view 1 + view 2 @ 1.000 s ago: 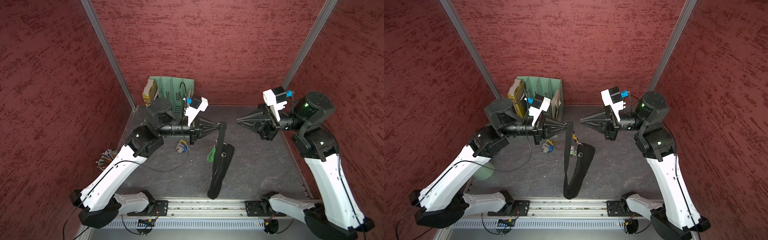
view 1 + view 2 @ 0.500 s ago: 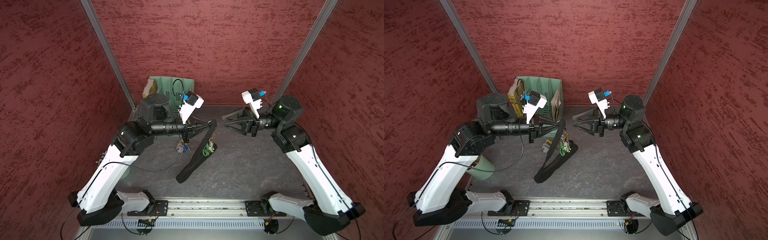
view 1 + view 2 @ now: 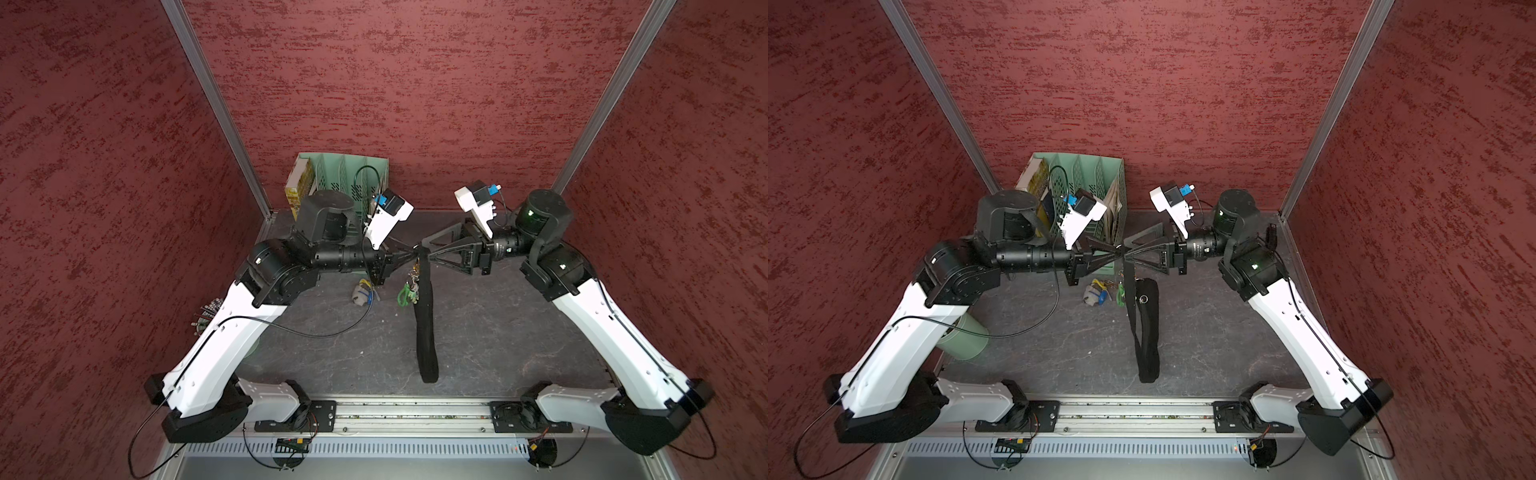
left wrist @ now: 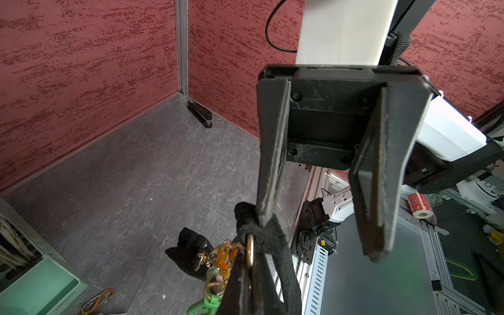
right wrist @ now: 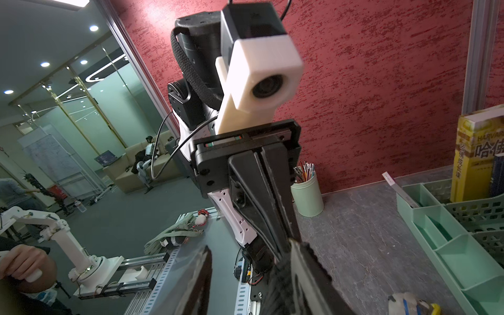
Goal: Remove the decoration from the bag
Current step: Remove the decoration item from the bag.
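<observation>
In both top views the flat, soft, black fabric sling bag [image 3: 424, 316] hangs lifted by its upper end, its lower tip at the counter [image 3: 498, 332] toward six o'clock. The left gripper [image 3: 409, 252] has its jaws pressed fully together on the bag's top fold. The right gripper [image 3: 428, 249] meets it tip to tip from three o'clock, its jaws parted about halfway around the same fold; I cannot tell whether they grip anything. A cluster of green and gold charm decoration [image 3: 409, 291] dangles from the bag at its nine o'clock side, so the removal is not yet done. A small grey, yellow and blue lump [image 3: 362, 292] lies on the counter farther toward nine o'clock. A mint-green plastic desk organiser [image 3: 1096, 183] stands at twelve o'clock.

In the left wrist view the right gripper's two black fingers [image 4: 270, 163] stand apart, one touching the bag's bunched fabric beside a gold ring. The charms hang from that ring beside the bag's black end. Judging by this, unclipping the ring is all that remains. A black stapler [image 4: 199, 113] lies by the far corner.

In the right wrist view the left jaws sit closed on the fabric. A yellow book [image 5: 476, 152] reads "HARVARD" above Chinese characters.
</observation>
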